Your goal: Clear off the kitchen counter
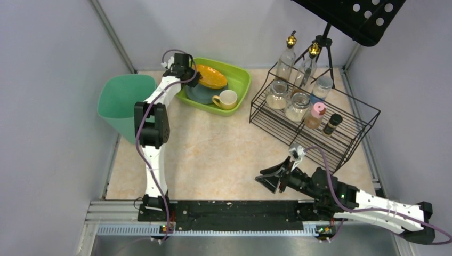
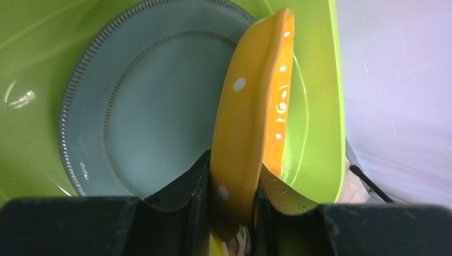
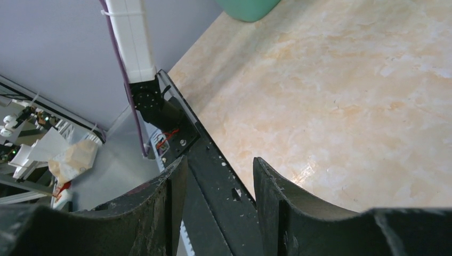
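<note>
Left pincer is closed to a narrow gap on the rim of an orange dotted dish, one finger on each face. It holds the dish on edge, tilted, above a grey-blue plate that lies flat in a lime-green tub. A cream mug with a yellow handle stands in the tub's near right corner, close to the plate.

The tub sits on the table near its rear edge, just beside a teal waste bin that stands at the left edge against the grey wall. A black wire rack takes up the right rear part of the table, close to the right wall. It carries glass jars and two bottles with gold pourers. A black music stand rises behind it. Between tub, rack and the black rail along the near edge lies a broad stretch of mottled beige surface.

Right pincer hangs well above the table, just behind the rail. Its jaws are about half apart, with nothing between them.

Any print on the jars is too small to read.
</note>
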You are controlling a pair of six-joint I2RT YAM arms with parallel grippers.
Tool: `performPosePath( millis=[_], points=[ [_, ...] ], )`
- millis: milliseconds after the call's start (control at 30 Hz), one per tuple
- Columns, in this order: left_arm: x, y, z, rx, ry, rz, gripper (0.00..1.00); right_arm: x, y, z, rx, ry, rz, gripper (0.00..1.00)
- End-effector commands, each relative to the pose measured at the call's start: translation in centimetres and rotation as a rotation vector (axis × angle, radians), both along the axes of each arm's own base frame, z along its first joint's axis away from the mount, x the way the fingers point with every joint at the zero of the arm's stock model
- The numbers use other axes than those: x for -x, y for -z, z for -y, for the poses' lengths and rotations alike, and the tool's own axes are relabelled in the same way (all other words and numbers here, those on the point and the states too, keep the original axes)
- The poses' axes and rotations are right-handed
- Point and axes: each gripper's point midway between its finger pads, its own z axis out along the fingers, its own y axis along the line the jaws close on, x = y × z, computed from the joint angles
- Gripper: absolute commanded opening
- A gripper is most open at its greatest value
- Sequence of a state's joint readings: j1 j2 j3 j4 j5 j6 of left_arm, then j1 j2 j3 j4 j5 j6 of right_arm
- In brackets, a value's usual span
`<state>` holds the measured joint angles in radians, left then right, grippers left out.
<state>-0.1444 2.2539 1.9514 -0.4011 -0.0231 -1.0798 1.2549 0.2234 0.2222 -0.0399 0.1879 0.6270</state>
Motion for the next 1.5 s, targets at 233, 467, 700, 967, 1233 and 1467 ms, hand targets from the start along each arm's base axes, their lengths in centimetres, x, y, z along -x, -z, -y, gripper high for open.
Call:
performPosePath(
  millis=[233,467,700,967,1233,1467],
  points=[
    [-1.7,-5.9,-0.8,-0.017,-0.016,0.190,0.00,0.5,1.1,-0.2,0.008,-0.021,-0.017,0.48],
    [-0.4,-3.4,-1.6,-0.030,-0.024,0.131,0.24,0.4,1.4,-0.2,0.007,-0.013,-0.026,0.48],
    [1.6,-0.1,-2.4,-0.064,-0.022,0.039,0.31,0.3,1.5,-0.2,0.003,-0.008,-0.042,0.48],
    [3.0,2.5,-3.1,-0.047,-0.017,-0.019,0.35,0.7,2.3,-0.3,0.007,-0.022,-0.079,0.48],
    [3.2,3.5,-3.1,-0.043,0.011,-0.035,0.45,0.7,2.8,-0.3,0.017,-0.017,-0.086,0.48],
    [3.3,4.5,-2.7,-0.037,0.053,-0.093,0.47,0.7,3.5,-0.2,0.024,-0.011,-0.103,0.48]
  ],
)
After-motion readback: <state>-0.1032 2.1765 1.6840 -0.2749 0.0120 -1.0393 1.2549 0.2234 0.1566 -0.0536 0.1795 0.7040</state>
